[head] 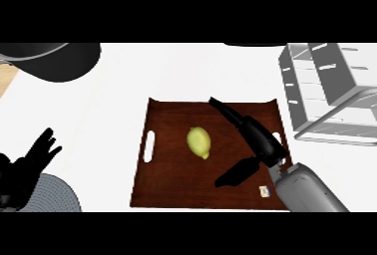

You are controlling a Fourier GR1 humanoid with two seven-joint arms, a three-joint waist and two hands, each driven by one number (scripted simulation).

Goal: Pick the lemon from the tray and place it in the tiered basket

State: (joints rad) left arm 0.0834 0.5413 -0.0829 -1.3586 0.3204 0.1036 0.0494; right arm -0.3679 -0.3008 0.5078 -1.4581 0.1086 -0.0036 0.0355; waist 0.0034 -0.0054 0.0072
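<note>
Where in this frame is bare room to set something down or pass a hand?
Bare counter lies above the tray, between the black round vessel and the tiered basket, and between the tray's left edge and the left hand. On the tray, left of and below the lemon is free. Crowded: the tray's right side, under the open right hand.

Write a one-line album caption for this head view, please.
Open right robot hand hovers over the wooden tray beside the lemon; the tiered basket stands at right.

lemon (199, 142): yellow-green, lying mid-tray (169, 185) | tiered basket (333, 79): grey, just right of tray
</note>
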